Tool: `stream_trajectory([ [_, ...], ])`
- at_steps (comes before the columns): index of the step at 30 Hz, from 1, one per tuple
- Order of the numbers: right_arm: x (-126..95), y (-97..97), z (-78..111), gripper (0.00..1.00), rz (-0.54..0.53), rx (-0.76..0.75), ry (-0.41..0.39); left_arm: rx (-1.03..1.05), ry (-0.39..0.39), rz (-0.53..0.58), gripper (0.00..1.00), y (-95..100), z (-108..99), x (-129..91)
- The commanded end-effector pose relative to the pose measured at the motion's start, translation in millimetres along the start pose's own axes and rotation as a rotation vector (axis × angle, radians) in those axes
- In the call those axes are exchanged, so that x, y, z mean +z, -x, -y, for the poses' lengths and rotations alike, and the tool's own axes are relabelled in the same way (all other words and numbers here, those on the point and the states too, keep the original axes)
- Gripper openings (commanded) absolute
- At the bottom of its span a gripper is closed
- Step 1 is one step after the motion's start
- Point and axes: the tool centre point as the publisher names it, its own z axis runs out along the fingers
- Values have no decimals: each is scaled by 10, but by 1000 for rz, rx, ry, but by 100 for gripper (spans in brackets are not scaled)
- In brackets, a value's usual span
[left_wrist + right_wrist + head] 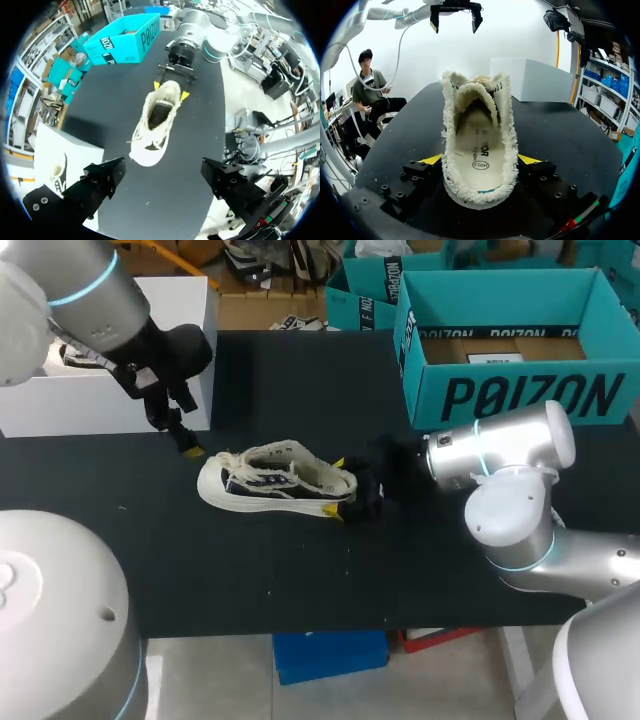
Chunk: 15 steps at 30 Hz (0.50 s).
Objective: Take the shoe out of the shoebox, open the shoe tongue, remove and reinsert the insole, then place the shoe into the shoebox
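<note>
A cream canvas shoe (270, 480) with frayed edges lies upright on the black table (300, 580), toe to the left. My right gripper (334, 486) holds its heel, one yellow tip on each side (480, 160). The tongue is folded forward, and the insole (480, 150) shows inside the shoe. My left gripper (186, 445) hangs open above the table just beyond the toe, touching nothing. In the left wrist view the shoe (155, 120) lies ahead of the gripper's spread fingers (102, 180). The teal shoebox (520, 390) stands open at the back right.
A white box (100, 390) stands at the back left, close behind my left arm. A second teal box (365, 290) sits behind the shoebox. Bare black table stretches in front of the shoe up to the front edge.
</note>
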Motion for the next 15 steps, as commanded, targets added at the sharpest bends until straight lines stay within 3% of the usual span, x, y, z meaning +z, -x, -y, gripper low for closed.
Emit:
stream_trajectory([
  [1,41,7,4,0,0,1,-2,-156,82,70,100,-64,109,64],
  [15,41,7,4,0,0,1,-2,-160,66,58,100,-75,136,74],
])
